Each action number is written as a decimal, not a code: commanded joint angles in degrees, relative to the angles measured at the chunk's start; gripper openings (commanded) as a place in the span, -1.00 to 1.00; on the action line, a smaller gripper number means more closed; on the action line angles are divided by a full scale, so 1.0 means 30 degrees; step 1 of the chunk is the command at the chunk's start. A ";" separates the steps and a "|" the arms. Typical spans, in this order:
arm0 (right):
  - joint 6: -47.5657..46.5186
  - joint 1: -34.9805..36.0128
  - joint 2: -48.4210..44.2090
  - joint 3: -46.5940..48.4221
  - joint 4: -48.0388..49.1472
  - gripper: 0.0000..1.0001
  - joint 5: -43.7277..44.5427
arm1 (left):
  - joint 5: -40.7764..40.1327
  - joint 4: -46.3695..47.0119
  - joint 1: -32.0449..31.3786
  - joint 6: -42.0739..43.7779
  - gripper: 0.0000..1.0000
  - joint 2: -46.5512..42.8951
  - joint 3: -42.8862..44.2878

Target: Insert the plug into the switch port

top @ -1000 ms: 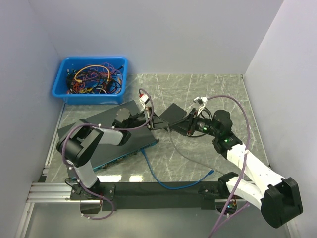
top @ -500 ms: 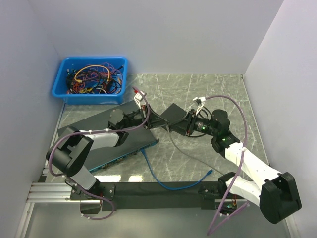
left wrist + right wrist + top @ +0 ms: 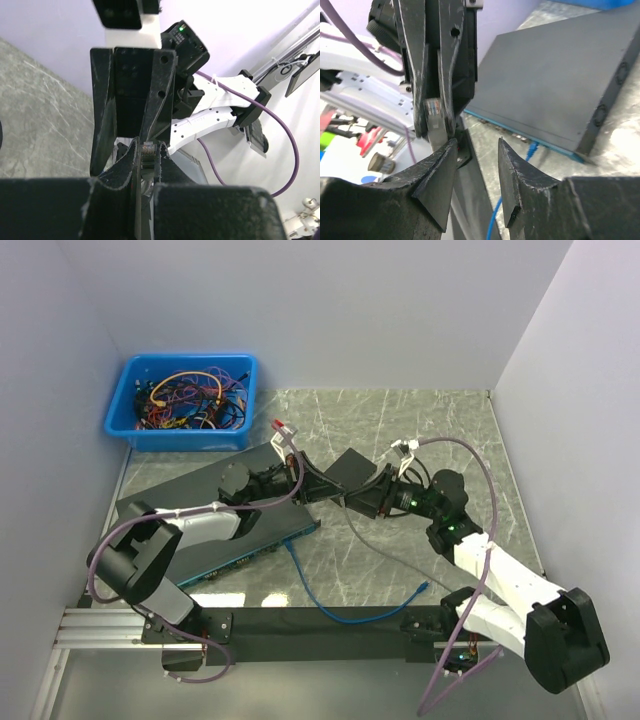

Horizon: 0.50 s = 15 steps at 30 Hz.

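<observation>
Left fingers [image 3: 119, 172] around translucent plug [image 3: 148, 152]

The top view is evenly and softly lit from above. The pale walls [image 3: 350, 310] are bright, and the marble table [image 3: 440, 420] carries a white sheen near its front edge. Shadows on it are faint. In the left wrist view the left pincer [image 3: 147, 161] is dark and blurred close to the lens, while the plug [image 3: 148, 149] reads fairly sharp. The right pincer [image 3: 476, 146] is likewise soft-edged, and its backdrop at left is smeared out of focus.
</observation>
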 commanded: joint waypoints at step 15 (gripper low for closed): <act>-0.0048 0.0082 -0.2437 -0.0174 0.1281 -0.07 -0.0519 | -0.0696 -0.1168 -0.0119 0.2113 -0.99 -0.1760 0.0247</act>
